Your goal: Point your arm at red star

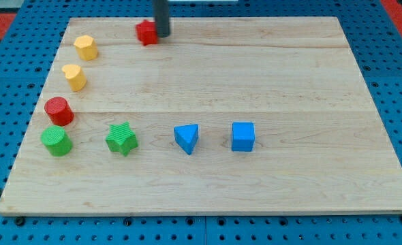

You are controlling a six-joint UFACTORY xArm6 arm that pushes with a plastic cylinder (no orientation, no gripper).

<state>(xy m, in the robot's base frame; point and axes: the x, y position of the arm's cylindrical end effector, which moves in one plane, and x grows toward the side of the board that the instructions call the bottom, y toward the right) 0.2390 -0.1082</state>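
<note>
My tip (161, 35) stands at the desk's (255, 68) top edge, the red star (146, 32) touching its left side; no pincer is fitted, so none to report.

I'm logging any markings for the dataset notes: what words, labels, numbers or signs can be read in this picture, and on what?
None: no text, number or sign shows on the wooden board, on the blocks such as the red star, or on my tip, which sits at the star's right.

Rod upright at view's top; my tip (162, 35) on board.
</note>
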